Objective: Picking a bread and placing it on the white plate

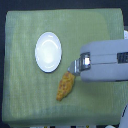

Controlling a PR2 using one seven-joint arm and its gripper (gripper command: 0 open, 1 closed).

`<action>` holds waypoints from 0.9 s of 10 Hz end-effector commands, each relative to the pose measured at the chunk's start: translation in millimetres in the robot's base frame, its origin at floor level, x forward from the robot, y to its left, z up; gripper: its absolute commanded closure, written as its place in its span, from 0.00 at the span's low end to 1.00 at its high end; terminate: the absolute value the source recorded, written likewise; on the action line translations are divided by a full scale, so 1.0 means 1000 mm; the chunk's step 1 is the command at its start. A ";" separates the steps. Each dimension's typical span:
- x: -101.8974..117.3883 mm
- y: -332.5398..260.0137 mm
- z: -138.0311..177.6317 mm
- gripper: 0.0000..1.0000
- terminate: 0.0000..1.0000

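White plate is bare; we find bread lying beside it, gripper touching bread, closure indeterminable

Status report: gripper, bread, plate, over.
Gripper at the bread's upper end, grip unclear. Bread on green cloth, off the white plate. Plate empty, nothing between.

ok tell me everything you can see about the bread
The bread is an elongated golden-brown, orange-tinted piece with a rough, crusty surface and tapered ends. It lies flat on the green cloth, angled diagonally, its upper end toward the exterior view's right. It sits below and right of the white plate, apart from it. The gripper is at its upper end; whether the fingers actually clasp it is too blurred to tell.
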 end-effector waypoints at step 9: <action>0.009 0.067 -0.102 0.00 0.00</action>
